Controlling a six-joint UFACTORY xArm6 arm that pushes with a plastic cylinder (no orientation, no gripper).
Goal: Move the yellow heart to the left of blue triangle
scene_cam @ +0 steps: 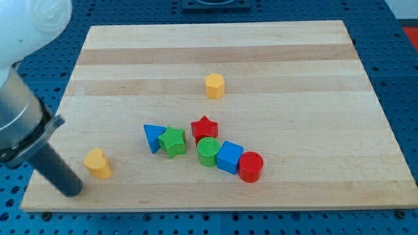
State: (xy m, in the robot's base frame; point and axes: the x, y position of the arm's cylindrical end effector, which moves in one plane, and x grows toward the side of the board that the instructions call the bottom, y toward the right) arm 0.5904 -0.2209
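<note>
The yellow heart lies near the board's lower left, well to the left of and a little below the blue triangle. My tip rests on the board just below and left of the heart, a small gap apart. The blue triangle touches the green star on its right.
A green cylinder, blue cube and red cylinder run in a row to the right of the green star, with a red star just above the green cylinder. A yellow hexagon sits alone higher up. The board's left edge is close to my tip.
</note>
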